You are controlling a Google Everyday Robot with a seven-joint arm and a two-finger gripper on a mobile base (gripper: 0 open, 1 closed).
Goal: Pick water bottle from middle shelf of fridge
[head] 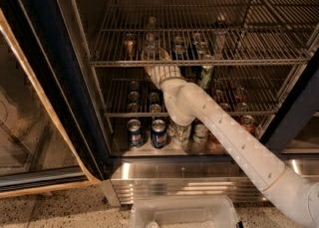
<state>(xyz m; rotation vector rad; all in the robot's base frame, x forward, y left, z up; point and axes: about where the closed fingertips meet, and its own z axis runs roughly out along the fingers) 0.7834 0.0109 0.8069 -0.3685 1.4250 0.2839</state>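
The fridge (65, 97) stands open, with chrome wire racks inside. The water bottle (150, 43), clear with a pale cap, stands upright near the front left of the middle shelf (239, 62). My white arm reaches in from the lower right. My gripper (154, 61) is at the shelf's front rail, right at the base of the water bottle. The bottle's lower part is partly hidden behind the gripper. I cannot tell if the gripper touches the bottle.
Cans (179, 48) and a dark-capped bottle (219, 33) share the middle shelf. A green-and-white bottle (207, 75) is there too, and more cans (133, 97) are on the fridge floor below. Blue cans (158, 132) stand on the floor panel. The glass door (30, 132) hangs open at left. A white bin (184, 214) sits below.
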